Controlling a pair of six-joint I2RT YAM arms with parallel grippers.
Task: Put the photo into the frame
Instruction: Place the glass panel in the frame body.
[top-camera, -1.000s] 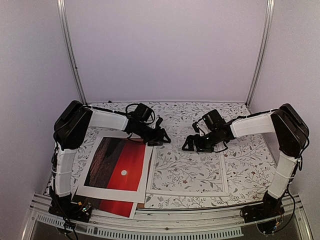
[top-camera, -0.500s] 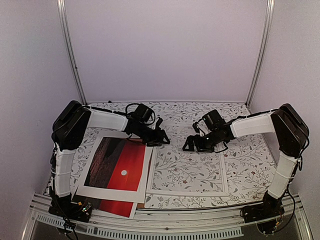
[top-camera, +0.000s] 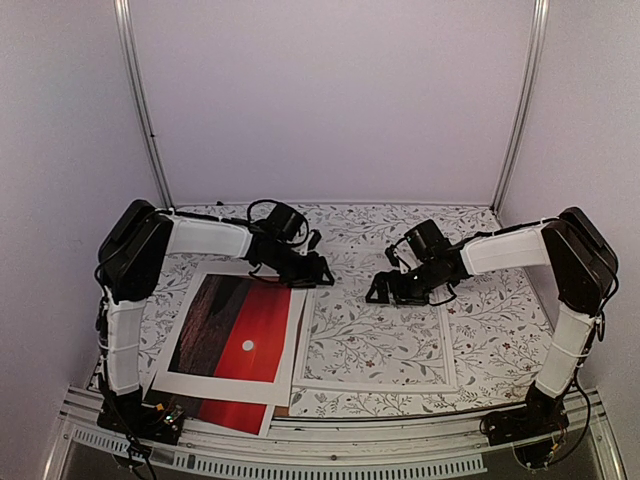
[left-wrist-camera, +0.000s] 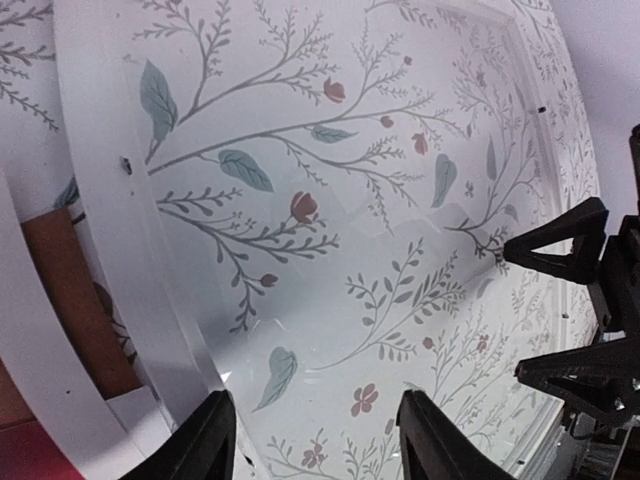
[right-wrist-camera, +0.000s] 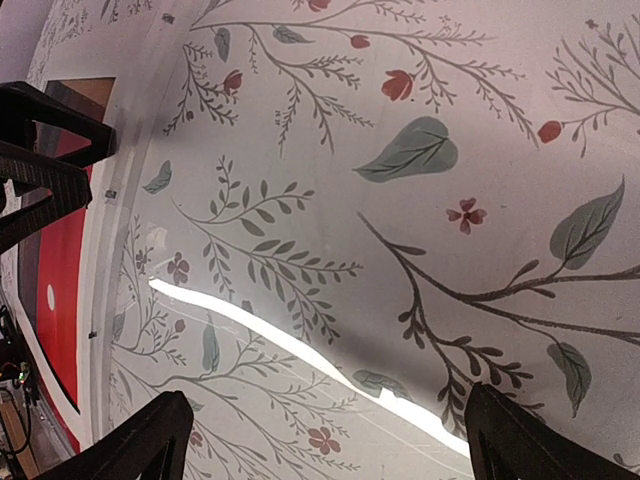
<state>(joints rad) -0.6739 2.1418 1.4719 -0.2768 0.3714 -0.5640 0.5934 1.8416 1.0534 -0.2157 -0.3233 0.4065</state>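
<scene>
We hold our left gripper (top-camera: 320, 272) half-spread and our right gripper (top-camera: 379, 291) wide, both empty above the far edge of the frame (top-camera: 375, 342), with the photo (top-camera: 240, 322) lying just left of it under a white mat (top-camera: 215, 385).

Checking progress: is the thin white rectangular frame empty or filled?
Empty: floral tablecloth shows through the thin white frame; the red sunset print lies beside it.

The desk (top-camera: 400, 222) is covered all over with a print of leafy sprigs and small red flowers. The frame (top-camera: 378, 345) is laid flat on its middle, and the print is seen through the clear pane. Just beside it, on the left, a stack is laid flat. There the photo (top-camera: 240, 330) is overlaid by a white window mat (top-camera: 215, 386), and a brown backing board (left-wrist-camera: 75, 300) is seen at the stack's edge.
</scene>
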